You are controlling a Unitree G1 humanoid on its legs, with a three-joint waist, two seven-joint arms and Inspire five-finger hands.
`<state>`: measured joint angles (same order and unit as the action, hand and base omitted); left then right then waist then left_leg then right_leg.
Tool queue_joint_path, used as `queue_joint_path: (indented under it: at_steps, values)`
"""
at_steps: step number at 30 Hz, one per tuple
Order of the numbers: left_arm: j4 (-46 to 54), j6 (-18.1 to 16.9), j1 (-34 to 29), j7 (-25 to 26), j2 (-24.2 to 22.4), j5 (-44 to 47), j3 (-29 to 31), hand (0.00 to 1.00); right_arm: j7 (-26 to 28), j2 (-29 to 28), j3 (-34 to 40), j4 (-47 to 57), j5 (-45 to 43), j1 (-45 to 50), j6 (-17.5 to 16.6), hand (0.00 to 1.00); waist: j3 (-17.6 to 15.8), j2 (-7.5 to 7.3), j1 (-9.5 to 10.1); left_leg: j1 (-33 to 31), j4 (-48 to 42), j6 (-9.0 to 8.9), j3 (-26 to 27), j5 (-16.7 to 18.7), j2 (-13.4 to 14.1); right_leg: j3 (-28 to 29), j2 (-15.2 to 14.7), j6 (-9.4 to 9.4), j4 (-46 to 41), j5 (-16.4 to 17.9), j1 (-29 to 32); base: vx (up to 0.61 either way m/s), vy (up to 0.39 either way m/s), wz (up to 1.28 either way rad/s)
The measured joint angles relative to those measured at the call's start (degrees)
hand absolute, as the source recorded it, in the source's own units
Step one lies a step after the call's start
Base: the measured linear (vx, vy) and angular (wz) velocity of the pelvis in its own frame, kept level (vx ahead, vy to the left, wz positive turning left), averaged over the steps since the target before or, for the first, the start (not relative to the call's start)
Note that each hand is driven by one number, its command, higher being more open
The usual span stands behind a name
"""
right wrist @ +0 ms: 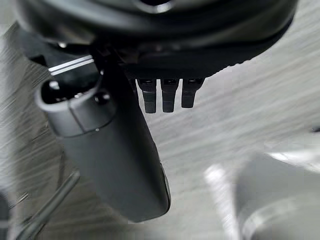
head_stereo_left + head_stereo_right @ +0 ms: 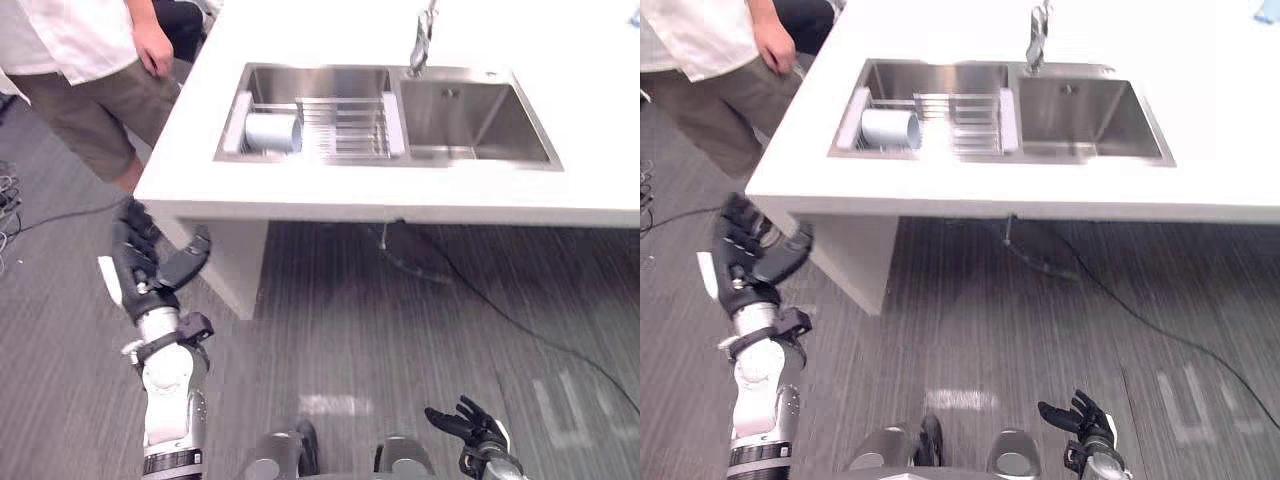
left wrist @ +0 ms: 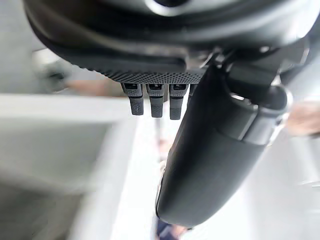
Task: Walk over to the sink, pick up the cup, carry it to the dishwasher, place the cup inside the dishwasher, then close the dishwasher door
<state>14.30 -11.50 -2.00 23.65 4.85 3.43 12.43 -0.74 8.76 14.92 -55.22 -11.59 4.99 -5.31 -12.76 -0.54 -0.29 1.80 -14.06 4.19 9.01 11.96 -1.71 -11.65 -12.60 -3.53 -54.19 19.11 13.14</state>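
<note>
1. As I judge it, the step in hand is the approach to the sink. The pale grey cylindrical cup [image 2: 272,132] lies on its side in the metal wire draining rack [image 2: 345,130]. The rack sits across the left basin of the stainless steel double sink [image 2: 480,125], which is set in the white countertop [image 2: 560,190].
2. The left hand [image 2: 140,262] is raised below the counter's near left corner, well apart from the cup. Its fingers are relaxed, its thumb stands out, and it holds nothing.
3. The right hand [image 2: 468,424] hangs low over the grey striped floor [image 2: 380,320], with its fingers spread and empty.
4. To do this well, the robot should step closer, so that the cup comes within reach of the left arm.
5. The left hand must rise above the counter edge before it goes forward, otherwise it may knock the corner.
6. A person in a white shirt [image 2: 70,40] stands just beside that corner, so the arm should keep away from them.
7. I cannot tell which way the cup's mouth faces. A grasp round its side from above looks safest, since it may roll.
</note>
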Motion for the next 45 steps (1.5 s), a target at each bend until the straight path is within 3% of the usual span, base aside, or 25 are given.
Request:
queue_joint_path:
  at_steps: [2,3,4,5,6,8,9,10,12,13,14,16,18,19,20,22,25,36,45]
  values:
    - [2.8,-1.2,0.7,1.4,0.2,-3.0,-0.7,0.9,0.4,0.0,-0.3,1.5,0.0,0.2,-0.1,0.9,-0.5,1.31,-1.05,4.6,1.9,-0.99,-2.3,0.6,1.9,0.6,2.4,0.86,11.4,-0.2,5.2,0.56,-0.154,0.68]
    - [3.5,-1.4,1.2,1.8,0.4,-4.3,-1.1,0.9,0.4,0.1,-0.5,2.4,0.0,0.3,-0.1,0.9,-0.3,1.83,-1.61,5.6,1.8,-2.65,-3.0,1.6,3.0,2.0,4.0,0.61,18.2,-2.3,7.1,0.54,-0.183,0.82]
    - [4.3,-1.5,1.6,2.4,1.7,-6.1,-1.6,0.9,0.5,0.1,-1.3,3.4,0.0,1.6,-0.4,0.9,0.3,1.27,-2.37,6.8,1.0,-5.4,-3.5,3.6,3.0,4.5,5.1,0.32,29.1,-10.3,7.6,0.67,-0.26,0.99]
    - [4.0,-1.7,1.9,2.4,2.3,-8.3,-2.7,0.9,0.6,1.3,-2.1,3.9,0.0,3.1,-1.0,0.9,0.9,1.56,-2.71,8.3,-0.6,-7.23,-4.0,5.9,4.1,5.1,5.7,2.01,27.4,-17.8,7.5,0.58,-0.226,0.65]
    - [4.0,-1.7,1.8,2.3,2.2,-8.6,-2.9,0.9,0.6,2.1,-2.1,3.6,0.2,2.8,-0.9,0.9,1.2,2.9,-2.05,8.5,-1.2,-7.35,-3.8,5.9,5.4,5.0,6.4,2.89,26.0,-17.1,7.6,0.57,-0.248,0.26]
    - [3.9,-1.5,4.3,0.5,4.5,-9.1,-5.1,0.9,0.9,3.8,-2.0,4.8,0.5,2.5,-1.0,0.9,1.6,4.42,-2.34,6.8,-7.8,-11.01,-3.9,3.6,7.3,3.0,6.7,4.16,24.6,-12.3,5.4,0.51,-0.237,0.2]
    - [3.8,-1.5,5.1,-0.2,5.2,-9.1,-6.3,0.9,1.0,4.1,-2.0,4.8,0.5,2.6,-1.0,0.9,1.6,4.54,-2.55,5.8,-11.1,-12.16,-3.8,2.7,8.0,2.3,6.7,4.52,24.8,-11.6,4.0,0.45,-0.232,0.47]
    - [3.7,-1.5,6.8,-2.8,7.1,-9.0,-9.2,0.9,1.5,4.4,-2.0,5.3,0.5,3.3,-0.9,0.9,1.5,4.51,-2.54,3.0,-20.4,-13.32,-3.1,-0.6,9.8,1.3,7.0,5.01,26.9,-10.8,-0.1,0.39,-0.193,0.24]
    - [3.8,-2.8,7.6,-6.4,12.3,-9.0,-12.6,0.9,2.0,4.6,-2.0,8.0,0.5,4.6,-1.0,0.9,1.5,4.51,-2.21,-0.1,-31.2,-12.77,0.3,-0.6,13.3,1.2,8.0,5.33,31.4,-10.5,-6.1,0.34,-0.159,0.0]
    - [3.8,-3.7,8.1,-8.8,15.9,-9.0,-13.8,0.9,2.3,4.9,-2.0,9.0,0.5,4.8,-1.3,0.9,1.5,4.11,-2.28,-2.5,-33.8,-10.58,2.4,0.8,14.7,1.4,8.0,5.29,33.6,-10.4,-8.6,0.23,-0.082,-0.09]
    - [3.7,-4.2,8.5,-10.8,18.3,-9.1,-14.2,0.9,2.4,5.5,-1.9,8.8,0.5,4.5,-1.5,0.9,2.0,4.12,-2.24,-4.8,-31.9,-8.61,3.4,2.0,15.0,1.7,7.8,5.14,35.2,-10.3,-9.8,0.22,-0.054,-0.09]
    - [3.1,-4.6,9.1,-12.8,20.5,-9.1,-14.2,0.9,2.5,6.2,-1.9,8.4,0.4,4.4,-1.5,0.9,2.1,4.38,-2.1,-6.9,-25.8,-7.06,3.7,3.1,14.4,2.0,7.3,4.83,36.7,-10.2,-11.0,0.17,0.057,-0.06]
    - [0.5,-4.5,9.7,-15.5,22.7,-9.6,-14.2,0.9,2.9,6.6,-1.9,7.0,0.5,4.5,-1.1,0.9,2.2,4.4,-2.02,-8.0,-12.4,-7.37,2.1,1.5,11.4,2.4,6.1,2.75,37.5,-10.6,-11.9,0.17,0.144,-0.03]
    - [-1.5,-4.2,10.0,-16.9,23.6,-10.5,-14.5,0.9,3.1,7.1,-1.9,6.4,0.5,4.7,-1.0,0.9,2.7,5.68,-2.18,-7.9,-3.0,-7.51,0.4,-6.6,10.5,2.6,6.5,1.48,36.8,-9.8,-11.6,0.16,0.181,-0.05]
    - [-2.3,-4.0,10.2,-17.5,24.0,-10.9,-14.6,0.9,3.2,7.4,-1.9,6.1,0.5,4.9,-1.0,0.9,3.0,6.98,-2.15,-8.1,-0.6,-9.05,-0.5,-9.4,10.8,2.8,7.2,0.8,36.0,-9.1,-11.3,0.16,0.191,-0.08]
    - [-6.8,-2.9,10.2,-19.9,26.2,-11.9,-15.5,0.9,3.7,5.8,-2.1,4.8,0.5,4.9,-0.4,0.9,2.9,4.33,-2.21,-6.9,1.3,-8.14,0.2,-9.5,8.4,4.5,5.2,-0.26,34.9,-8.0,-10.4,0.15,0.153,-0.06]
    - [-10.9,-0.8,9.9,-22.7,29.7,-14.0,-17.4,0.9,4.1,4.6,-2.1,4.8,0.6,5.8,-0.3,0.9,2.8,3.28,-2.1,-5.7,3.6,-7.83,1.3,-9.7,7.3,5.4,4.3,-0.61,35.8,-8.1,-10.6,0.1,0.07,-0.09]
    - [-17.2,-1.1,9.9,-25.5,32.5,-21.6,-21.5,0.9,5.0,4.4,-4.3,4.6,2.5,6.8,-0.4,0.9,4.4,3.41,-3.78,-1.0,11.8,-8.62,1.7,-12.4,7.4,4.9,5.8,-0.49,40.2,-8.6,-13.1,0.06,-0.032,-0.03]
    - [-17.9,0.0,9.9,-25.5,32.5,-22.7,-21.8,0.9,5.0,3.5,-4.6,3.7,2.8,6.8,-0.4,0.9,4.5,3.36,-3.74,-0.6,13.5,-7.81,3.1,-13.0,7.0,5.7,6.0,-0.81,46.7,-12.8,-15.1,0.01,0.032,-0.07]
